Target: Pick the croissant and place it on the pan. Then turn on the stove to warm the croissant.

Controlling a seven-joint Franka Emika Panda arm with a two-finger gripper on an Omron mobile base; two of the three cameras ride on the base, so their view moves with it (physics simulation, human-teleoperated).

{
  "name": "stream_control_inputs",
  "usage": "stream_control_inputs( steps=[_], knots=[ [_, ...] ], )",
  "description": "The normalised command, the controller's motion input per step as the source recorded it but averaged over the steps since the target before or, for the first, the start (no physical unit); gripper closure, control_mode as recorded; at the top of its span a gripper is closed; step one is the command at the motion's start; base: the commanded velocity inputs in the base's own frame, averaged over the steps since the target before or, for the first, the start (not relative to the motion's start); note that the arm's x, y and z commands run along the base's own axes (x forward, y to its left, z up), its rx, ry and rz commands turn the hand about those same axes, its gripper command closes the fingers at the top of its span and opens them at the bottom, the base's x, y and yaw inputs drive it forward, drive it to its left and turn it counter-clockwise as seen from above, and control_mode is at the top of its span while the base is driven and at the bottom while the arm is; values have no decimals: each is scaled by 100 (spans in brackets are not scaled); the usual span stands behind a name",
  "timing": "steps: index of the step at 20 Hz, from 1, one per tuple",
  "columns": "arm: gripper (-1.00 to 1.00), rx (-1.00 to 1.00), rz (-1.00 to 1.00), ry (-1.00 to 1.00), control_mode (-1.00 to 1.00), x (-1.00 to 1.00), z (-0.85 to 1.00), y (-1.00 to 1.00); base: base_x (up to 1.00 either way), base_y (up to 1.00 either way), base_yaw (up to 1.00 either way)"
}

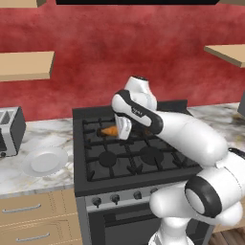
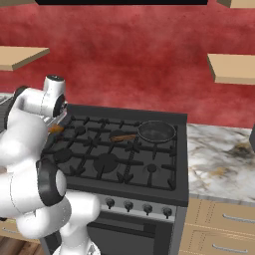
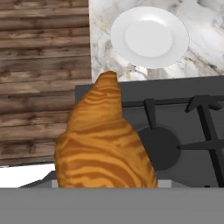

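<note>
**Croissant carried above the range, short of the pan**

Croissant (image 3: pixel 103 144) was held in the gripper (image 1: pixel 120 130), the jaws pinching its lower end so that one tapered tip pointed away from the hand; in the left base view an orange tip (image 1: pixel 109 130) projected beside the wrist. It hung over the rear left part of the stove (image 2: pixel 119 154), clear of the grates, presumably lifted high enough to pass over the cast iron without snagging. The pan (image 2: pixel 156 131) sat on the rear right burner, its wooden handle (image 2: pixel 123 137) pointing toward the arm, well apart from the pastry; the carry therefore appeared incomplete. The white plate (image 1: pixel 44 161) lay on the marble counter (image 1: pixel 28 179) left of the stove, near a silver toaster (image 1: pixel 9 130). The knobs (image 2: pixel 137 206) lined the silver front. No brand, label or legible writing was visible.
</note>
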Motion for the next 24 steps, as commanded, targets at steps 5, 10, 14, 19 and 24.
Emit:
stream_control_inputs(
  steps=[5,10,14,19,24],
  knots=[
    [100,0,-5,-2,-100,-1,14,-81,0,0,0],
    [100,0,-9,-1,-100,0,10,-77,0,0,0],
    [100,0,-16,0,-100,0,6,-62,0,0,0],
    [100,0,-23,0,-100,0,2,-53,0,0,0],
    [100,0,-25,0,-100,0,6,-56,0,0,0]
  ],
)
